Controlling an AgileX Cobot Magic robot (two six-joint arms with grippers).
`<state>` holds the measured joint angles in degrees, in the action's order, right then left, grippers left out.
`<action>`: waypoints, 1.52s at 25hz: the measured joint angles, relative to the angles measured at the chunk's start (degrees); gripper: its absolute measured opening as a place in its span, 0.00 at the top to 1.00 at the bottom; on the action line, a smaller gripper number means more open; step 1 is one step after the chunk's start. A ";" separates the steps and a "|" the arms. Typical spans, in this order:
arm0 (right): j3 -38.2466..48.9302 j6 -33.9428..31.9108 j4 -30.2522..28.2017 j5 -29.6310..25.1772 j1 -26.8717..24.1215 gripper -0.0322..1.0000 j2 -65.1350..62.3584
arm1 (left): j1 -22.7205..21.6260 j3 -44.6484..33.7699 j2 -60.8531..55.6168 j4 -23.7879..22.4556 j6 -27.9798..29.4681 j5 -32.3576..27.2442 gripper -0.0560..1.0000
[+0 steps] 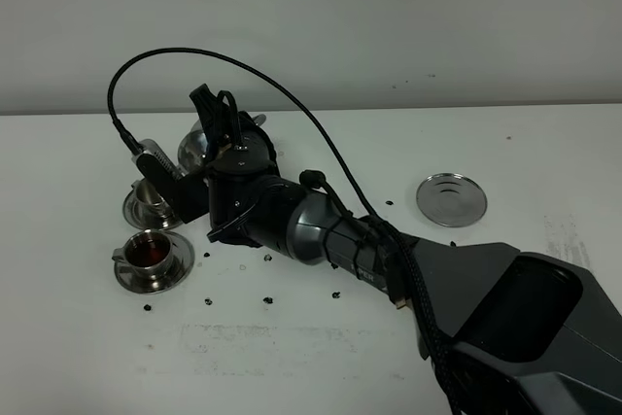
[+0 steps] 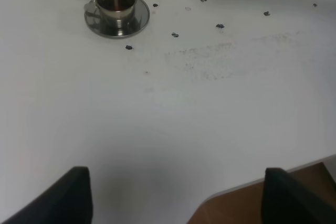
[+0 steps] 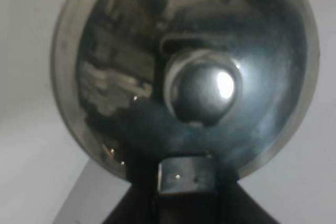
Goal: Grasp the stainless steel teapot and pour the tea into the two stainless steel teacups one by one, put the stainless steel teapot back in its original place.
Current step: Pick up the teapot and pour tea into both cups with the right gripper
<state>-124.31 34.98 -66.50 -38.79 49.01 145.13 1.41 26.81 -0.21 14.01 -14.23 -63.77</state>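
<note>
One stainless steel teapot [image 1: 197, 146], tipped at far left in the right gripper [image 1: 225, 128].
We see the jaws pinching its handle, spout pointing right behind the arm; the near teacup [image 1: 151, 253] holds dark red tea. The left gripper [image 2: 176, 198] hangs spread over open table [image 2: 157, 119] beside the near edge; the round disc [image 1: 452, 199] lies well right.

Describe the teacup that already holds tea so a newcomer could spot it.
On the white table, left of the right arm, two steel teacups stand on saucers, one behind the other. Pick the front teacup, clear of the arm. It holds dark red tea, while the rear teacup, partly hidden by the arm near the teapot, looks pale inside.
</note>
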 joint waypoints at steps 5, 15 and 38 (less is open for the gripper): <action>0.00 0.07 -0.56 0.14 0.06 0.76 0.00 | 0.00 0.00 0.00 0.00 -0.05 0.00 0.34; 0.00 0.17 -3.46 0.14 0.06 0.76 0.53 | 0.00 0.00 0.00 0.00 -0.11 0.00 0.34; 0.00 0.17 -6.47 1.43 0.34 0.76 0.53 | 0.00 0.00 0.00 0.00 -0.06 0.00 0.34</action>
<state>-124.31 35.15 -72.97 -37.36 49.34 145.66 1.41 26.81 -0.21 14.01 -14.29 -63.77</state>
